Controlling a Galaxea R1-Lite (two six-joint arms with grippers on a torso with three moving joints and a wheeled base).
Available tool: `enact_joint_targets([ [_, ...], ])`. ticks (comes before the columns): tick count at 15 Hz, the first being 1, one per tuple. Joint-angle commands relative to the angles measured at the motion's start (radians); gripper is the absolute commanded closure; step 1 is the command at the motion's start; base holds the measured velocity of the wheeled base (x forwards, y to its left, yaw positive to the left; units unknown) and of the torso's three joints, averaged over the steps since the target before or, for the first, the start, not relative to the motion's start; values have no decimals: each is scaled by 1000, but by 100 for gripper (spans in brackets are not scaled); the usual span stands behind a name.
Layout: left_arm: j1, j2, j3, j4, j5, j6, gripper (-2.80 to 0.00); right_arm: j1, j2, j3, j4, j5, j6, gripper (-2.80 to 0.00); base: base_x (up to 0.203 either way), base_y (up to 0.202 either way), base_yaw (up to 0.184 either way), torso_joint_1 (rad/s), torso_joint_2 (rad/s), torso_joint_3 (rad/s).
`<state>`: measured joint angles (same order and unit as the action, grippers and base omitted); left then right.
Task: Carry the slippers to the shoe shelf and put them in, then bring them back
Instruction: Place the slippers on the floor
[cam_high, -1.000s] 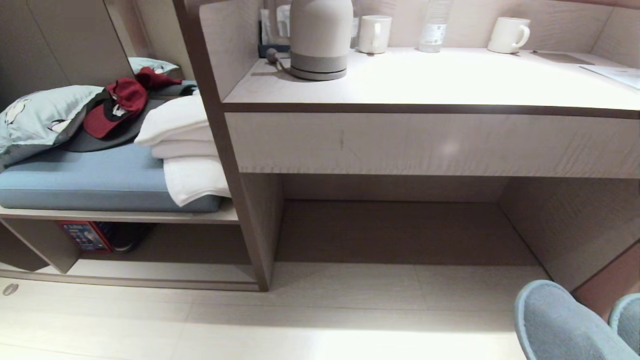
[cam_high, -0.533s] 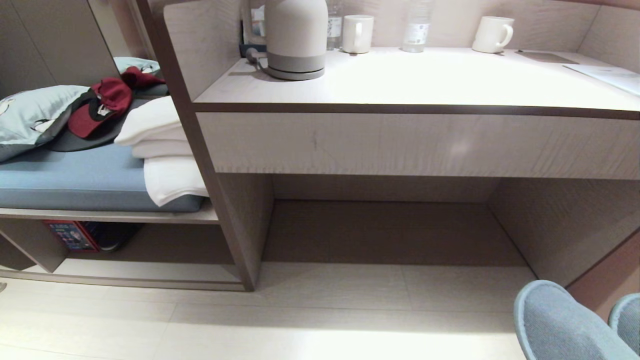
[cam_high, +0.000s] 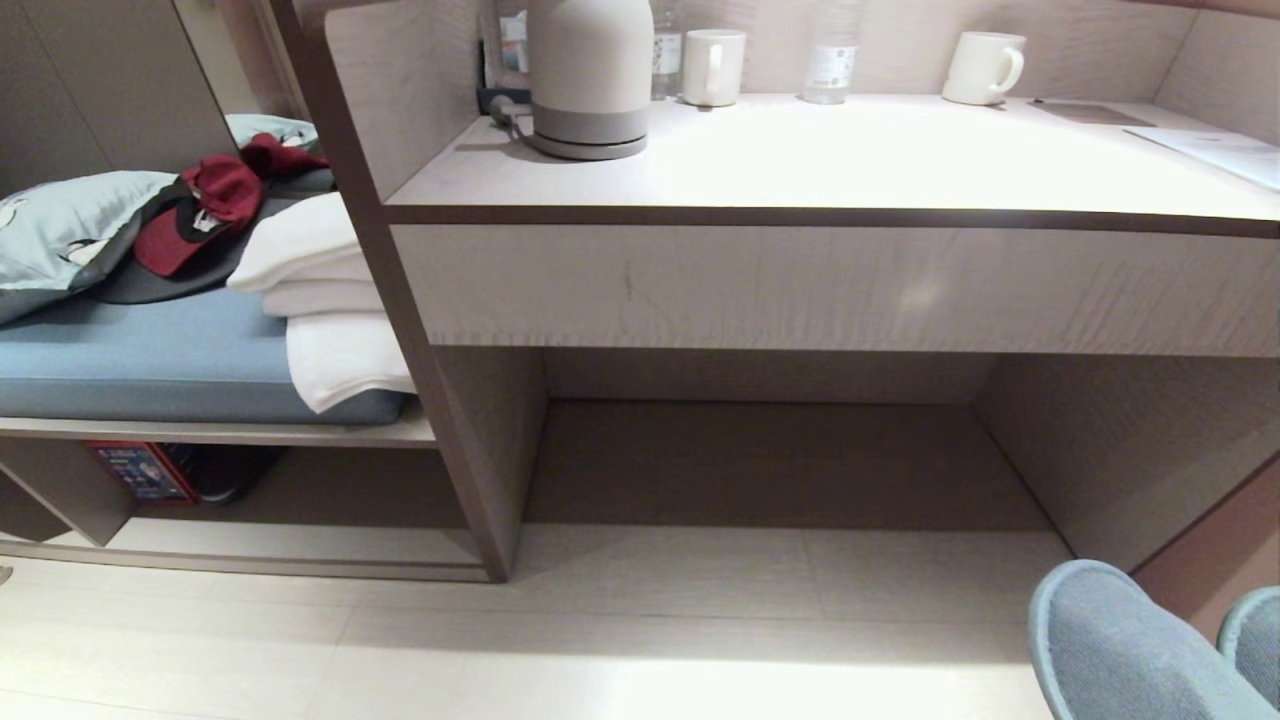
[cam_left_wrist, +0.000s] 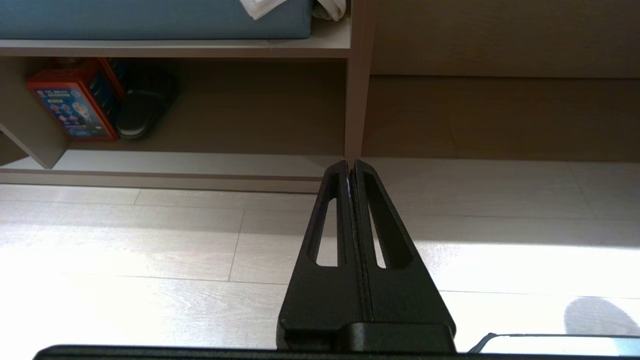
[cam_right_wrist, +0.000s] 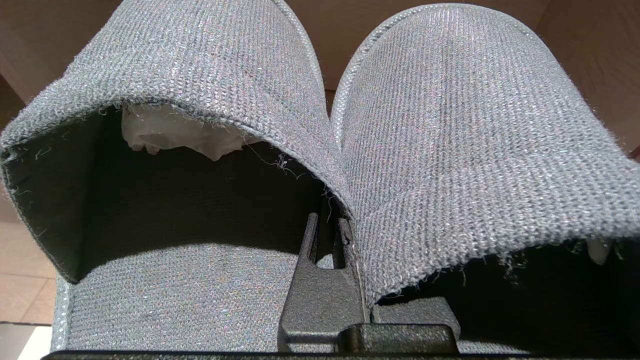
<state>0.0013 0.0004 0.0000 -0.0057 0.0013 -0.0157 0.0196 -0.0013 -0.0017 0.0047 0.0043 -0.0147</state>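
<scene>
in the head view the slippers (cam_high: 1120, 650) poke up at the lower right corner, toes raised above the pale floor (cam_high: 600, 640), in front of the desk (cam_high: 830, 160). a kettle (cam_high: 590, 75) and two mugs (cam_high: 715, 65) stand on the desk. the shoe shelf (cam_high: 280, 540) lies low at the left, under a blue cushion (cam_high: 150, 360) with folded white towels (cam_high: 320, 300) and a red cap (cam_high: 200, 210).

in the left wrist view the left gripper (cam_left_wrist: 350, 167) hangs over the floor with its fingers pressed together and empty; a red box (cam_left_wrist: 75, 105) and a dark shoe (cam_left_wrist: 145, 105) sit inside the shelf.

in the right wrist view the right gripper (cam_right_wrist: 330, 227) pinches the inner edges of the grey slippers where the two meet, side by side.
</scene>
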Motion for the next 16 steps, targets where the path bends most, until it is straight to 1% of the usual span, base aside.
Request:
enact_joint_targets([
  [1,0,1,0,0,0,-1,0,0,1,0,0,0,-1,0,0,0,0,0,0,0],
  [4,0,1,0,0,0,-1,0,0,1,0,0,0,-1,0,0,0,0,3,0,-140],
  [16,0,1,0,0,0,-1,0,0,1,0,0,0,-1,0,0,0,0,1,3,-196],
])
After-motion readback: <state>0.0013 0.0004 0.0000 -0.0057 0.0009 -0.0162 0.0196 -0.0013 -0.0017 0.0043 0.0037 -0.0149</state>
